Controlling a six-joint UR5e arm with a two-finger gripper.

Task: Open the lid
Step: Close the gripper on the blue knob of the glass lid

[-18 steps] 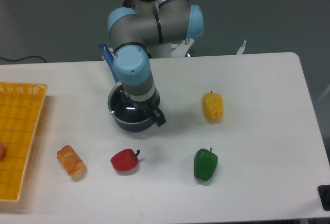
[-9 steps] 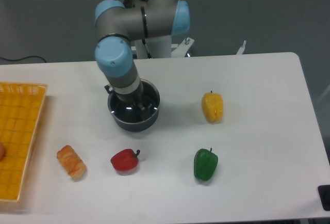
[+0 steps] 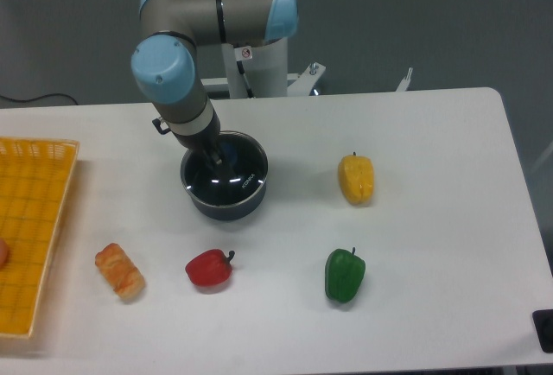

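Glass lid (image 3: 226, 174) lies flat on the saucepan (image 3: 225, 202), reflecting light.

Lid (image 3: 232, 176) seated flat on its pan, closed.
A round transparent glass disc with a thin metal rim is seen, dark through the glass with small glints. It lies directly beneath the gripper (image 3: 212, 161), whose tip is lowered over the centre; the knob is hidden there.

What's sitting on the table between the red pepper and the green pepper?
Nothing: between the red pepper and the green pepper the camera shows only bare white table.
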